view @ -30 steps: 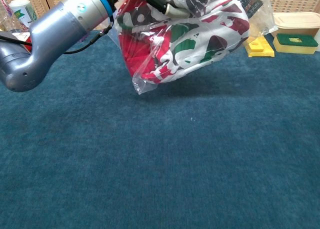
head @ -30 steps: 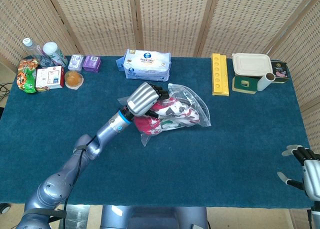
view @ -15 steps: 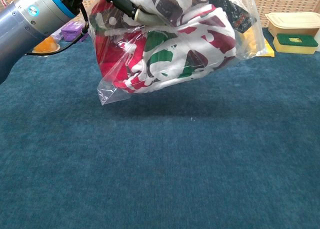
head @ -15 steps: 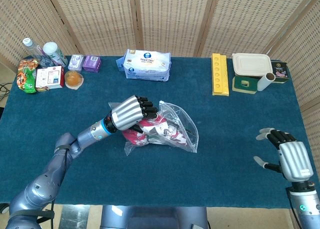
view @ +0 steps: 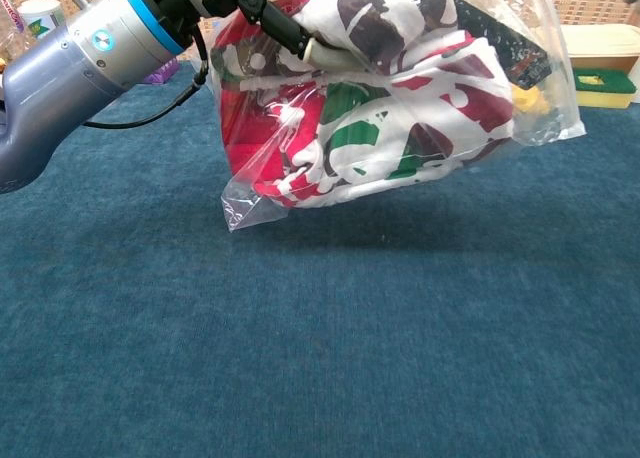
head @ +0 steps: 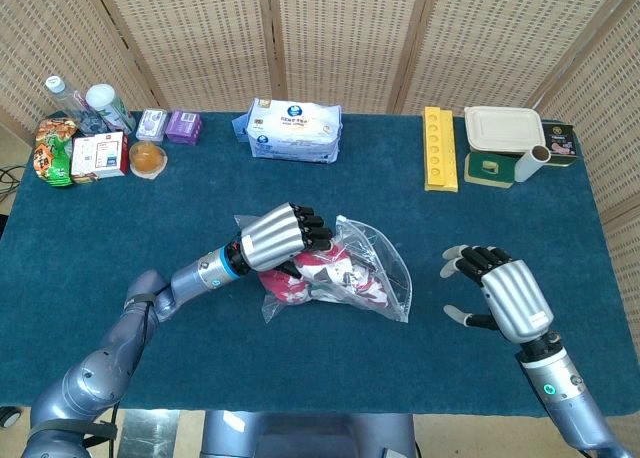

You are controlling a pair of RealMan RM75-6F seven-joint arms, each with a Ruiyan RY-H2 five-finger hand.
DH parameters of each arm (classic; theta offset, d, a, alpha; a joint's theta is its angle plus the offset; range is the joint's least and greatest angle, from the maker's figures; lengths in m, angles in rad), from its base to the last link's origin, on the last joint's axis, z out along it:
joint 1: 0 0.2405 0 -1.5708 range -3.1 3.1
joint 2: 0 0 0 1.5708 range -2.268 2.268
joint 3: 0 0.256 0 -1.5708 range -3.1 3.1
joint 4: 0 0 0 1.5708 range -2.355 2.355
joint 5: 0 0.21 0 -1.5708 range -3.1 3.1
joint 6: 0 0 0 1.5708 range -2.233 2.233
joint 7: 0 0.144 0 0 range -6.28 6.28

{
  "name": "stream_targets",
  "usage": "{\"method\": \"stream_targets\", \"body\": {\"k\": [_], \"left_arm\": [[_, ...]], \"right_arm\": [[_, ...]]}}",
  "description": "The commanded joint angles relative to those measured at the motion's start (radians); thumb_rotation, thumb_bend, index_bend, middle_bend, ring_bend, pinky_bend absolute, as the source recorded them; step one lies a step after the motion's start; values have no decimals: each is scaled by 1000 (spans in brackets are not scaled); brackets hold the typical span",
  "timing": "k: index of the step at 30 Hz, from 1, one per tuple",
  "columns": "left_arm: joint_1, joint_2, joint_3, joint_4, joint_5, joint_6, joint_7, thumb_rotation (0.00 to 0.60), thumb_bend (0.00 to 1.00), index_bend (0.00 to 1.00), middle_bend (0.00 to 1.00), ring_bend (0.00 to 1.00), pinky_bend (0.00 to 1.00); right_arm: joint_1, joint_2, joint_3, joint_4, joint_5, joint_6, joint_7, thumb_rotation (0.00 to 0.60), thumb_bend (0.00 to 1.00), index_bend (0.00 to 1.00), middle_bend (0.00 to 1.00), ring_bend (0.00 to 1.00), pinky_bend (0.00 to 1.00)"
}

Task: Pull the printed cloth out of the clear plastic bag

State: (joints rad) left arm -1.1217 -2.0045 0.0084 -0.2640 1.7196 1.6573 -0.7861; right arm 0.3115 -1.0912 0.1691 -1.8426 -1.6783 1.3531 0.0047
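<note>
My left hand [head: 283,236] grips the clear plastic bag [head: 378,284] from above and holds it off the blue table. The chest view shows the bag [view: 545,108] hanging in the air, with dark fingers [view: 285,26] of that hand closed on its top. Inside is the printed cloth [head: 325,280], red, white and green, bunched up [view: 370,128]. My right hand [head: 503,293] hovers to the right of the bag, fingers spread, holding nothing. A gap separates it from the bag.
A wipes pack [head: 293,131] lies at the back middle. A yellow tray [head: 439,148], a lidded box [head: 504,129] and a roll [head: 530,162] stand at the back right. Bottles, snacks and small boxes [head: 98,143] crowd the back left corner.
My right hand has risen from the table's right front corner and moved left toward the bag. The left hand shifted the bag nearer me.
</note>
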Motion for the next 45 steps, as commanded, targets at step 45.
{"method": "stream_targets", "body": {"k": [45], "left_arm": [[-81,-127,-31,35,-63,-86,-13,600,324,932,673,673,703]], "right_arm": [[204,-2,34,-107,176,-231,-160,600,81,437,348,381,394]]}}
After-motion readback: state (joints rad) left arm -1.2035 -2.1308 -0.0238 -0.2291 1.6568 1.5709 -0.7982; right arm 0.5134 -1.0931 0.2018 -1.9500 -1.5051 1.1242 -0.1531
